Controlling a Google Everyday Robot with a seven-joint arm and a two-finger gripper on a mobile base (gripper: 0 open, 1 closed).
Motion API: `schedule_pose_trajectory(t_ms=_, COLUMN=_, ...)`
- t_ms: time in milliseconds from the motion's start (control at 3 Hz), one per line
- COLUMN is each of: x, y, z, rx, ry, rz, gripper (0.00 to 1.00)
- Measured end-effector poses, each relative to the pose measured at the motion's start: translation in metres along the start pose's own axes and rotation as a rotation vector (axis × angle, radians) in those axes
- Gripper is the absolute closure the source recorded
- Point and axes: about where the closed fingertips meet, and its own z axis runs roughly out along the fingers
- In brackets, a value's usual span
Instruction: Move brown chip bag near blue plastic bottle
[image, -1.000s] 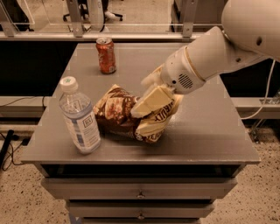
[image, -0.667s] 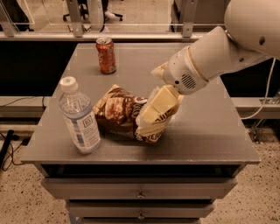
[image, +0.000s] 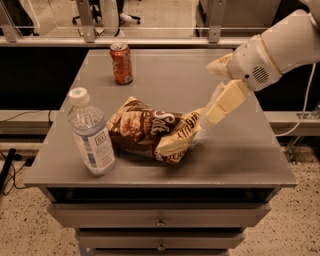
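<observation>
The brown chip bag (image: 150, 131) lies on its side in the middle of the grey table (image: 165, 75), with its tan-yellow end pointing right. The blue plastic bottle (image: 92, 134) stands upright just left of the bag, close to it, near the table's front left corner. My gripper (image: 210, 97) is to the right of the bag and a little above the table, open and empty. Its lower tan finger (image: 225, 102) reaches down toward the bag's tan end, and I cannot tell if it touches.
An orange-red soda can (image: 121, 62) stands upright at the back left of the table. The table's front edge runs just in front of the bottle and bag, with drawers (image: 160, 217) below. Chair legs and a rail show behind the table.
My gripper has let go of the chip bag and drawn back to the right and up. The bag now lies free next to the bottle.
</observation>
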Motion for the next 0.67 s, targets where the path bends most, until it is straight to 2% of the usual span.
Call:
schedule_pose_trajectory(t_ms=333, x=-0.0014, y=-0.0344, z=-0.0750, rx=0.107, ry=-0.072, rz=-0.009, gripper=0.00)
schedule_pose_trajectory(t_ms=667, x=-0.0084, y=-0.0326, z=-0.0724, rx=0.110, ry=-0.073, rz=-0.022, gripper=0.00)
